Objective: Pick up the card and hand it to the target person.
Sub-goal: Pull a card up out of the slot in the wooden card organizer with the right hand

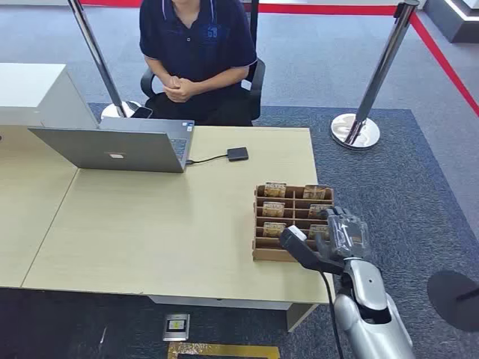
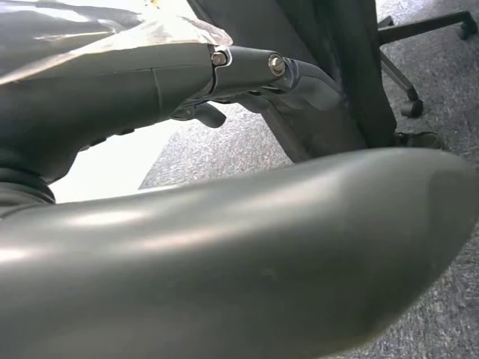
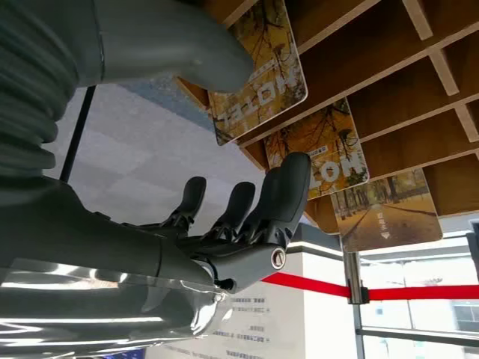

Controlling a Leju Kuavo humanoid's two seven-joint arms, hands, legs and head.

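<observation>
A wooden card rack [image 1: 281, 254] stands at the table's right front corner, with hotel cards [image 1: 275, 190] in several slots. My right hand [image 1: 339, 235] hovers over the rack's right side, close above the cards. In the right wrist view the thumb [image 3: 186, 45] lies against the nearest hotel card [image 3: 266, 75], which sits in its slot in the rack [image 3: 395, 90]. The fingers [image 3: 282, 194] are spread apart below it, in front of a second card [image 3: 333, 149]. Nothing is held. The target person [image 1: 194, 37] sits behind the table, hands folded. My left hand [image 2: 186, 82] hangs by the floor, fingers stretched out.
An open laptop [image 1: 113, 148] stands at the table's back left, cabled to a small black device [image 1: 238, 154]. Barrier posts stand behind the table, one base [image 1: 355, 131] at the right. A white cabinet [image 1: 28, 90] is at far left.
</observation>
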